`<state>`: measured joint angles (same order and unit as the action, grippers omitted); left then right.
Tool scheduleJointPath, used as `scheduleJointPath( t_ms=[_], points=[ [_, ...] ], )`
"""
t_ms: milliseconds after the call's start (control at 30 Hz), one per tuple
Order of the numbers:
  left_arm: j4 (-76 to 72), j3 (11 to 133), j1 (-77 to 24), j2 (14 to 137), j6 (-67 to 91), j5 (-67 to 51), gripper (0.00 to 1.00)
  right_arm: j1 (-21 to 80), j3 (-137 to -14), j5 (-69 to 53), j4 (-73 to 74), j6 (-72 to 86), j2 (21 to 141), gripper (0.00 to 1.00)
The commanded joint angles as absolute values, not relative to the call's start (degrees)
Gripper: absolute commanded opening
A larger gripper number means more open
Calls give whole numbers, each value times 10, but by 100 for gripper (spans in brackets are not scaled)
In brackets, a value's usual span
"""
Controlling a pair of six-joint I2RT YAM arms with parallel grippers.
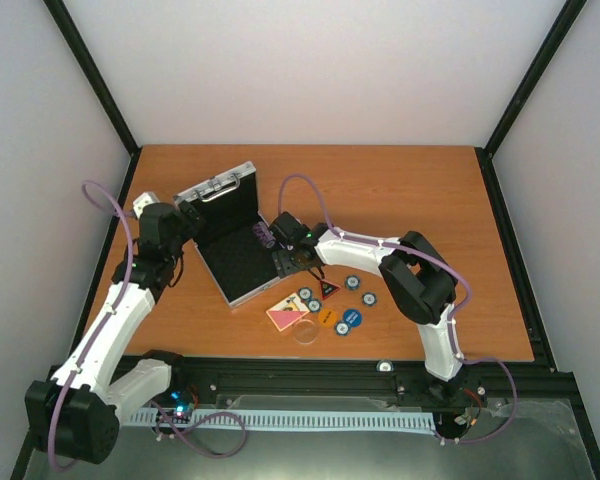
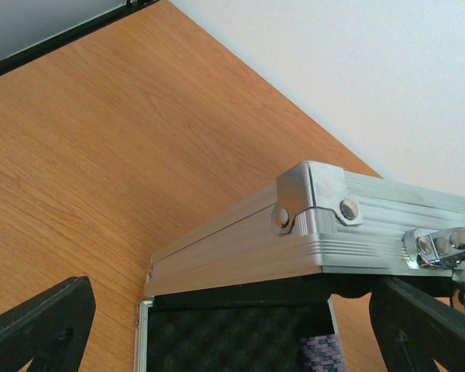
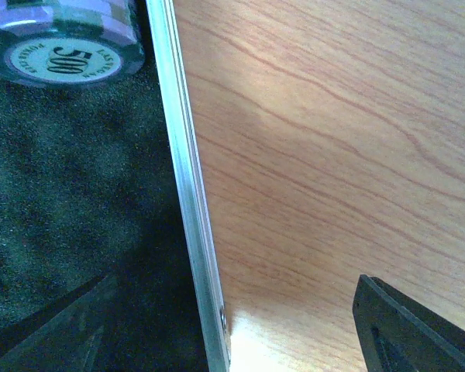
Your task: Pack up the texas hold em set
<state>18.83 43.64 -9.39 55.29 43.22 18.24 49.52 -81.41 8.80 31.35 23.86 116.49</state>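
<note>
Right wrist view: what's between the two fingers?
In the right wrist view, the case's silver rim runs between the fingers, with black foam on one side and wooden table on the other.

Setting: robot lab test cell. Wood-grain table (image 1: pixel 400 200) is boxed in behind and on both sides by plain white panels (image 1: pixel 310 70) held in black frame struts (image 1: pixel 90 72). Along the table's near edge runs a black extrusion rail (image 1: pixel 310 380) carrying 2 manipulators, left arm (image 1: pixel 110 322) and right arm (image 1: pixel 440 340). A white slotted cable duct (image 1: pixel 310 421) lies just in front, with purple cables (image 1: pixel 129 250) looped loose.
</note>
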Motion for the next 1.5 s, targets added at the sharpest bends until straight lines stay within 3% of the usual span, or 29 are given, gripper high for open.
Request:
scheduleJointPath(
  t_ms=[0, 367, 1467],
  points=[
    [188, 432, -95, 561, 424, 194, 100, 490, -828, 96, 324, 235, 1174, 84],
    [176, 459, -95, 634, 432, 216, 100, 490, -823, 100, 318, 234, 1168, 84],
    [202, 415, -95, 563, 434, 197, 100, 490, -902, 83, 330, 222, 1267, 84]
  ],
)
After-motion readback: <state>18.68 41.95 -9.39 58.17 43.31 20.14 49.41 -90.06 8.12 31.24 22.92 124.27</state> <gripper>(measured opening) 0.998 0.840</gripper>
